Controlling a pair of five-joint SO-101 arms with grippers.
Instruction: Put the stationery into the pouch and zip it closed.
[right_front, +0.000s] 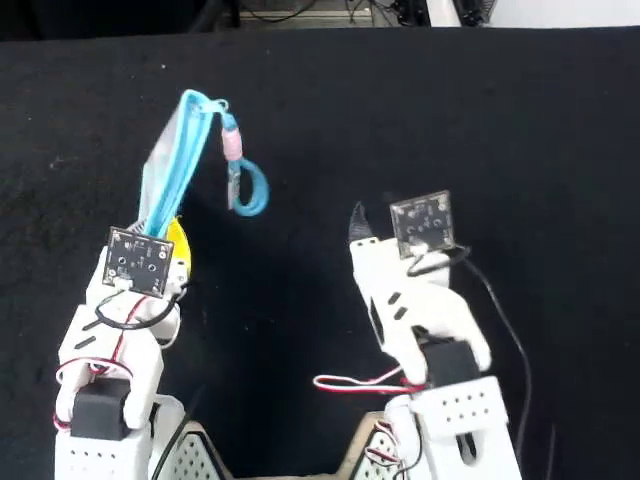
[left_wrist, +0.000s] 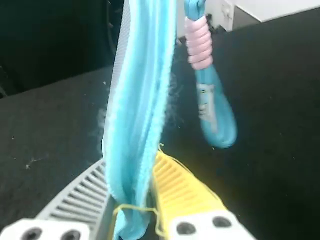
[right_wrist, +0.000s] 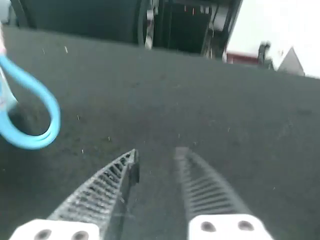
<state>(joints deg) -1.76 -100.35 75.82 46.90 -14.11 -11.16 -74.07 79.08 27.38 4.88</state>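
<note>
pouch: 1, blue, w/ 1 loop at its 4 o'clock
L claw: clamped on pouch
R claw: apart, over table

We are seeing the blue pouch running past the left wrist view's edge, its held end disappearing between the fingers of the left gripper, so we are not making out its contents or whether the zip is shut. From above, a camera board is partly covering those fingers. The blue loop is being cut off at the right wrist view's edge, and one finger of the right gripper is showing blurred.
</note>
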